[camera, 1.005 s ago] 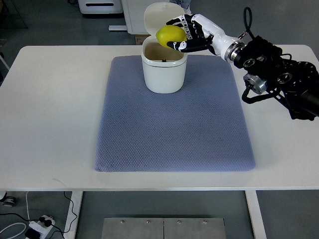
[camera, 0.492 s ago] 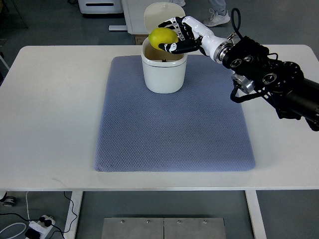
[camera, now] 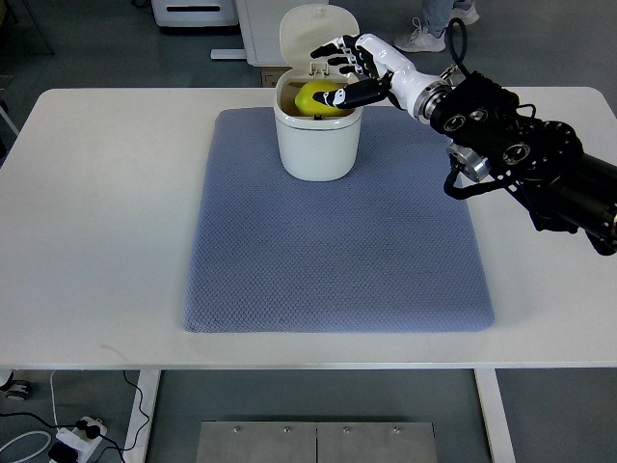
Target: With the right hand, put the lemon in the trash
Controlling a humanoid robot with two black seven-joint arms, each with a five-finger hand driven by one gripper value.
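The yellow lemon [camera: 311, 98] lies inside the mouth of the white trash can [camera: 316, 152], just below its rim on the far side. The can stands at the far edge of the blue-grey mat [camera: 337, 251], and its lid [camera: 301, 27] is tipped up behind it. My right hand [camera: 331, 77] hovers over the can's opening, its arm reaching in from the right. The fingers [camera: 330, 50] are spread above the lemon and the thumb points left across it, so the hand holds nothing. No left arm shows.
The mat covers the middle of a white table [camera: 96, 212]. White cabinets [camera: 198, 12] stand on the floor beyond the table. A person's shoes [camera: 424, 35] show at the top right, behind my arm.
The right hand carried the lemon leftward over the can, then its fingers spread. The lemon has dropped from the grasp into the can's mouth.
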